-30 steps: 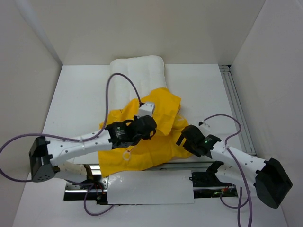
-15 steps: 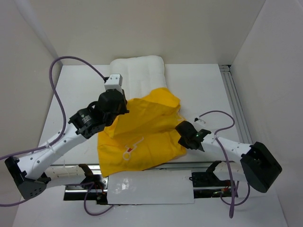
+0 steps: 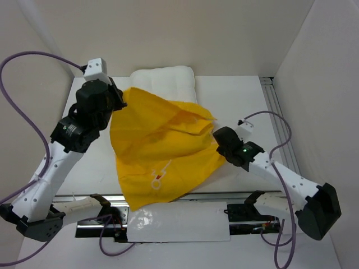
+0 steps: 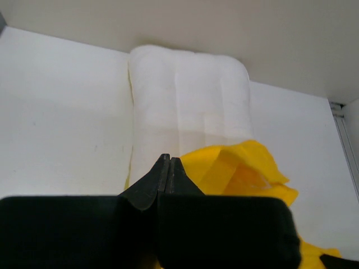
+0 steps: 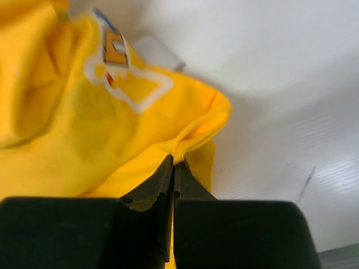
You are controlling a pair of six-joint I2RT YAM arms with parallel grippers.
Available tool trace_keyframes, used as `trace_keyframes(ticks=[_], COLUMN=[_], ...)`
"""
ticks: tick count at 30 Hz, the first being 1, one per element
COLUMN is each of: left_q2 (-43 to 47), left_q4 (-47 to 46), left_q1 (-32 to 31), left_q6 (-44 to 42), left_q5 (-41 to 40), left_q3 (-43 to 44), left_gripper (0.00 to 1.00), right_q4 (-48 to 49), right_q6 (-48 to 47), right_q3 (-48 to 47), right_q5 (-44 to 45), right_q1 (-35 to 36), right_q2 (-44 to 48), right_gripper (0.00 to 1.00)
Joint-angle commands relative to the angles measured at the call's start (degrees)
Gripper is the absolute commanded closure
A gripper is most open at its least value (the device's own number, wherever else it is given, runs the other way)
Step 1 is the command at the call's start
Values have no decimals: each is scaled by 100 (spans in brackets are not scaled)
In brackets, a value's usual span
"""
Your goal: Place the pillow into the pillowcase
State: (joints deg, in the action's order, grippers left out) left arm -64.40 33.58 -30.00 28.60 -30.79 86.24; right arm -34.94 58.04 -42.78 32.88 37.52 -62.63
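The pillowcase [image 3: 162, 151] is bright yellow and wrinkled, and it lies spread over the near end of the white quilted pillow [image 3: 165, 78] on the table [image 3: 241, 101]. The left gripper [image 4: 170, 162] is closed tight on its far left corner. The right gripper [image 5: 173, 162] is clamped on a fold of its right edge.

We can read no words or numbers anywhere. The pillowcase [image 3: 168, 151] bears a small white-and-red mark [image 3: 159, 175] and, in the right wrist view, a white-outlined print [image 5: 126, 78]; we cannot make out letters in either.
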Motion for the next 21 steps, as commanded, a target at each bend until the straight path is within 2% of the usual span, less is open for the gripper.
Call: trace_keyframes(ticks=[1,5,6,9,11,15,17,18,19,20,21], left_q2=[279,279,279,174,174,551,551,551,456,298,227], left_q4=[-142,78,78,245,297,368,595,597,762,764,764], left_q1=[301,538,539,539,539,416,363,363,363,363,363], left_q6=[-407,-697,-854,-1093,-1295,-1191,-718,-715,-568,-305,-181], left_q5=[-112,-278,-435,-708,-1086,-922,-160,-156,149,900,1299], left_q3=[743,1860,2262,3115,3355,2944,2226,2222,1804,1530,1214], left_gripper=[100,100,100,100,100,100,100,96,87,77,67], right_q4=[-557,-462,-383,-670,-760,-962,-1888,-1894,-2599,-2928,-3148], right_q6=[-565,-1495,-1976,-2593,-2770,-3044,-2817,-2816,-2346,-2150,-2035], right_q3=[-598,-1573,-2123,-3119,-3832,-4185,-4473,-4475,-4562,-4703,-4704], right_q5=[745,1001,1001,1158,1360,1274,1736,1739,2122,2221,2222], right_q1=[-175,-288,-289,-289,-289,-289,-289,-289,-289,-289,-289], right_q2=[707,1165,1165,867,867,972,885,806,709,621,542], right_gripper=[100,100,100,100,100,100,100,100,100,100,100])
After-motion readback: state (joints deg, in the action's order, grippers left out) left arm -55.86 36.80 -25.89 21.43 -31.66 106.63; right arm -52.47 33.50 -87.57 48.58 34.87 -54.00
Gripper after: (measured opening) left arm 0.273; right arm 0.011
